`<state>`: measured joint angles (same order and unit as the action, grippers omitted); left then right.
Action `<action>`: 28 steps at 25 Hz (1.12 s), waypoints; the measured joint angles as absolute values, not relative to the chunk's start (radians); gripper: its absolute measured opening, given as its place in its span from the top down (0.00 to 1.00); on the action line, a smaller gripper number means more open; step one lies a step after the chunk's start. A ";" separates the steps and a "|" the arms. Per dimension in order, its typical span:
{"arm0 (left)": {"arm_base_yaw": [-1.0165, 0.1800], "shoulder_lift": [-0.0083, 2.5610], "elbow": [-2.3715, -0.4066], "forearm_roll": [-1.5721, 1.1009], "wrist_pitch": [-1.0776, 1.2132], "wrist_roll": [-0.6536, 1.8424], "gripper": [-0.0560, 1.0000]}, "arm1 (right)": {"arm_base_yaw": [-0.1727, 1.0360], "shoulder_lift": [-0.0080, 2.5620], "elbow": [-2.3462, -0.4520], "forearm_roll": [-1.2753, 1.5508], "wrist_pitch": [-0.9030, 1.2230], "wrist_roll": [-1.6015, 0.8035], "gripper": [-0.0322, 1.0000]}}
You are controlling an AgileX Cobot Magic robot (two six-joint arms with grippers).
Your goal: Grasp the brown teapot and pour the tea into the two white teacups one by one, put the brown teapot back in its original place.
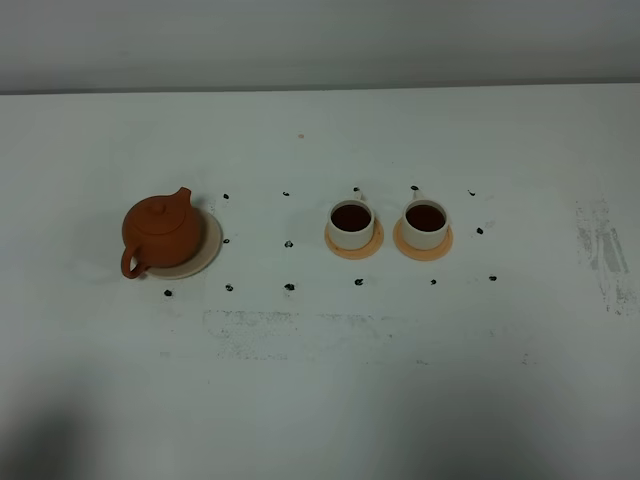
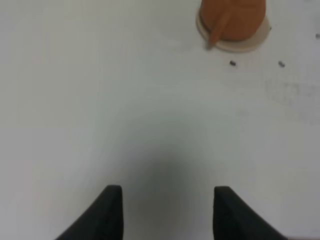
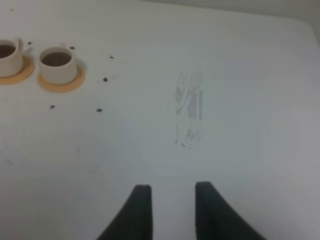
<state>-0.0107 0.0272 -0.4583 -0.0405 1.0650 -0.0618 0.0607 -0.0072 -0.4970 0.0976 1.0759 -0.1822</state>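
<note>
The brown teapot point(image 1: 158, 232) sits upright on its pale saucer point(image 1: 210, 248) at the left of the table, lid on, handle toward the front. Both white teacups point(image 1: 351, 225) point(image 1: 425, 225) stand on orange coasters and hold dark tea point(image 1: 351, 215). Neither arm shows in the high view. In the left wrist view my left gripper point(image 2: 167, 192) is open over bare table, well back from the teapot point(image 2: 232, 17). My right gripper point(image 3: 172, 190) has a narrow gap between its fingers, holds nothing, and is far from the cups point(image 3: 57, 65) point(image 3: 7, 56).
Small dark marks point(image 1: 289, 287) dot the white table point(image 1: 320, 400) around the teapot and cups. A grey scuffed patch point(image 1: 600, 250) lies at the right. The orange coasters point(image 1: 352, 247) reach only a little beyond the cups.
</note>
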 joint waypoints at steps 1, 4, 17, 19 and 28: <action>-0.011 0.010 -0.458 -0.040 1.066 -0.062 0.53 | 0.061 -0.007 -0.497 0.098 1.076 -0.182 0.74; -0.003 -0.003 -0.458 -0.040 1.067 -0.062 0.53 | 0.061 -0.007 -0.497 0.098 1.076 -0.182 0.74; 0.004 -0.003 -0.458 -0.040 1.067 -0.061 0.53 | 0.061 -0.007 -0.497 0.098 1.076 -0.182 0.74; 0.004 -0.003 -0.458 -0.040 1.067 -0.061 0.53 | 0.061 -0.007 -0.497 0.098 1.076 -0.182 0.74; 0.004 -0.003 -0.458 -0.040 1.066 -0.061 0.53 | 0.061 -0.007 -0.497 0.098 1.076 -0.182 0.74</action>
